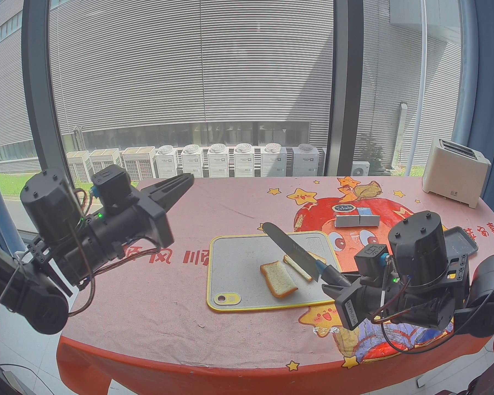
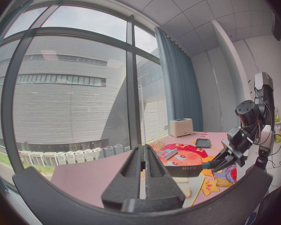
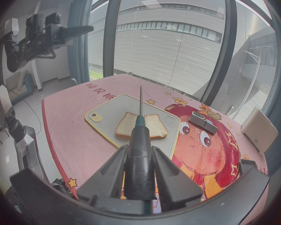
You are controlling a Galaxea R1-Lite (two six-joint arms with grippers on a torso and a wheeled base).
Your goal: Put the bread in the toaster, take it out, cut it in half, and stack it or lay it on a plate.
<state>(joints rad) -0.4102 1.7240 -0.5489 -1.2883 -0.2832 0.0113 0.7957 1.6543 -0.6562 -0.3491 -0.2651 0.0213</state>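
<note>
Two pieces of bread (image 1: pixel 278 278) (image 3: pixel 127 127) lie side by side on the grey, yellow-rimmed cutting board (image 1: pixel 236 270) (image 3: pixel 109 113). My right gripper (image 1: pixel 335 286) (image 3: pixel 140 150) is shut on the dark handle of a knife (image 1: pixel 291 247) (image 3: pixel 140 100). Its blade hangs over the bread, along the line between the two pieces. The farther piece (image 1: pixel 297 266) is partly hidden by the blade. My left gripper (image 1: pixel 186 181) (image 2: pixel 143 147) is raised above the table's left side, shut and holding nothing. The white toaster (image 1: pixel 455 172) (image 3: pixel 259 128) stands at the far right corner.
A grey knife block (image 1: pixel 357 219) (image 3: pixel 203 122) lies behind the board on the printed tablecloth. A dark square plate (image 2: pixel 203 142) (image 1: pixel 460 241) sits at the right, partly behind my right arm. The table's left part is bare cloth. A large window runs behind it.
</note>
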